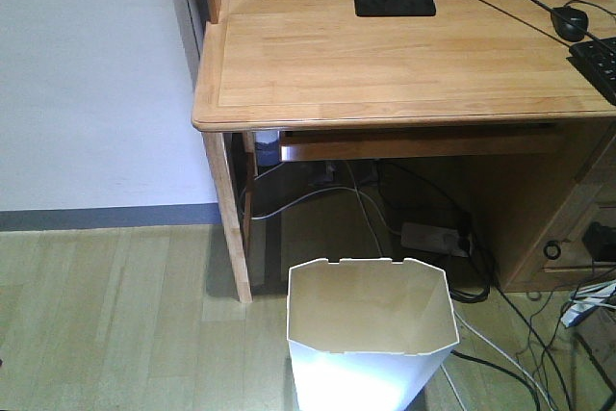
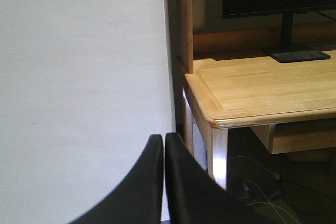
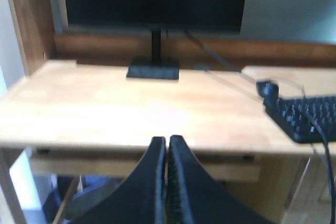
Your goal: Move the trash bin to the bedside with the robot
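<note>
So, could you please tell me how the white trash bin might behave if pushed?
The trash bin looks empty and thin-walled, so probably light and flexible. It tapers downward, so a high push may tip it. On the smooth wooden floor it would likely slide.

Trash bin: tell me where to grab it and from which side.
Pinch the thin wall of the trash bin at its near rim, coming straight down from above, one finger inside and one outside. It stands upright with its mouth open, its body is likely too wide to span, and the desk crowds the far side.
</note>
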Robot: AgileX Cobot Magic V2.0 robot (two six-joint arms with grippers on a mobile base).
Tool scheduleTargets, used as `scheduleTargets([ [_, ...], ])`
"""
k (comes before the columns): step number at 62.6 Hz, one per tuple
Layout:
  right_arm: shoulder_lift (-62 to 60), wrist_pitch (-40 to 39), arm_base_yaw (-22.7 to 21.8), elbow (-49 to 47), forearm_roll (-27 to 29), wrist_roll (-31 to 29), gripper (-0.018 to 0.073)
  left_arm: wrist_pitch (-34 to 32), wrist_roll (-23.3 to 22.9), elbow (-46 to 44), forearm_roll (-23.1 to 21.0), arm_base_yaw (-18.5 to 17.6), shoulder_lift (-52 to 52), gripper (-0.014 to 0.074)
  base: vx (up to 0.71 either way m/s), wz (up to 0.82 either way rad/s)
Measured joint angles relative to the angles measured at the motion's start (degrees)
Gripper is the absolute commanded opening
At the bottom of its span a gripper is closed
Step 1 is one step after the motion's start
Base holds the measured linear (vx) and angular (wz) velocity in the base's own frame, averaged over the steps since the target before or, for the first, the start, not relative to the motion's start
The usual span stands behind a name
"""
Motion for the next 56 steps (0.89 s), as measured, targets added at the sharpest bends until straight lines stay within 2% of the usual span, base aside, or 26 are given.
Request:
scheduleTargets([
  [16, 6.53, 0.00, 0.00, 0.00, 0.06, -0.04, 0.0001, 0.00, 0.00, 0.00, 0.00, 0.00, 0.00, -0.0006, 0.00, 0.00],
  [25, 9.23, 1.26, 0.00, -0.06, 0.06, -0.04, 0.0064, 0.00, 0.00, 0.00, 0.00, 0.00, 0.00, -0.0006, 0.00, 0.00],
  [33, 11.05, 3.14, 0.00, -0.06, 0.13, -0.04, 0.0189, 0.00, 0.00, 0.00, 0.00, 0.00, 0.00, -0.0006, 0.00, 0.00],
  [48, 13.39, 3.54, 0.00, -0.06, 0.13, -0.43, 0.0526, 0.00, 0.00, 0.00, 0.00, 0.00, 0.00, -0.0006, 0.00, 0.00],
  [56, 14.68, 3.54, 0.00, -0.06, 0.13, -0.45, 0.0606, 0.00, 0.00, 0.00, 0.00, 0.00, 0.00, -0.0006, 0.00, 0.00],
])
